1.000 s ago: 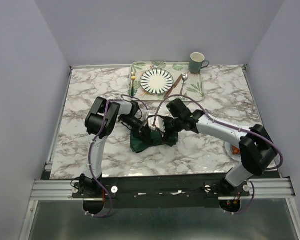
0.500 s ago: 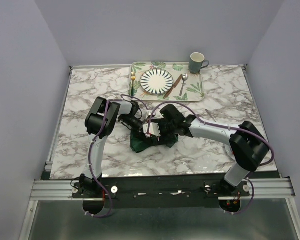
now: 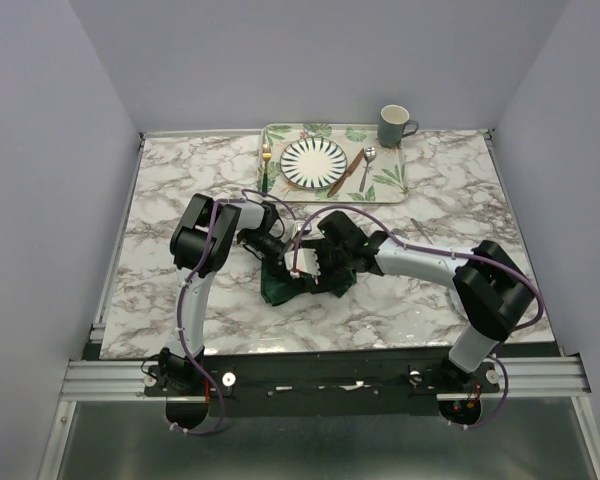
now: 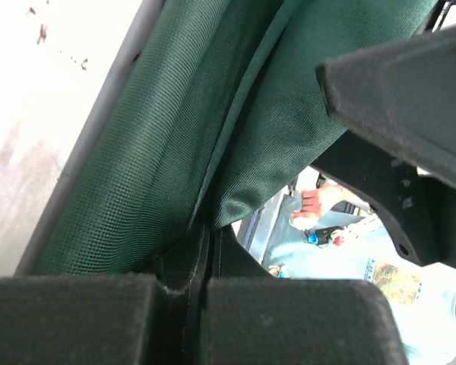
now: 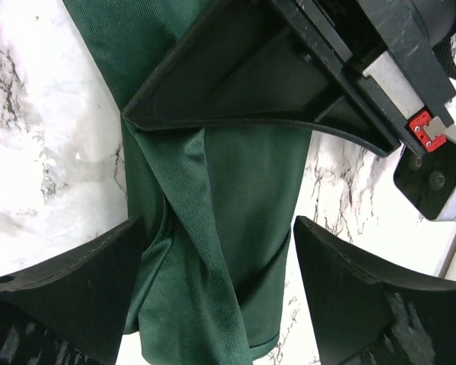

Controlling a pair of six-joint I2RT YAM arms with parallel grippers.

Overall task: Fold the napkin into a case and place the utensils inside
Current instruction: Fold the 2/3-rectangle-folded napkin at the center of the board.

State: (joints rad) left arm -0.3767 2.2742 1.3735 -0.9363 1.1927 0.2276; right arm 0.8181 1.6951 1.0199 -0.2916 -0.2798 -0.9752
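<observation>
Top external view first: broad tabletop [image 3: 180,190], flat and glossy, white marble veined in grey. Bolted at its near edge, left arm [image 3: 205,240] and right arm [image 3: 435,265], pale shells with black joints and purple cable, both bent inward to mid-table.

Along the far edge, rectangular leaf-patterned tray [image 3: 390,178]. Mid-table between the wrists, dark green napkin [image 3: 285,285], soft with a slight sheen and a fine ribbed weave (plainest in the wrist views), gathered into a long narrow strip with lengthwise creases and one diagonal fold, layers uneven.

On the tray, round plate [image 3: 314,160] with radiating dark stripes and a teal mug [image 3: 394,125] at the far right corner. Also there, well apart from the cloth, the utensils: slim gold fork [image 3: 266,160] left of the plate, copper-brown knife [image 3: 346,172] and silver spoon [image 3: 366,165] side by side to its right.

Left gripper [image 4: 204,258]: black wedge-shaped fingers pressed together, the strip pinched partway along between the pads. Right gripper [image 5: 213,289]: fingers spread wide, straddling the strip lower down, close against its two edges, nothing clamped.

Against a second ago: right gripper shifted left, nearer the left one and over the cloth; right elbow drawn in from the table's right side. Left arm and tray contents unmoved.
</observation>
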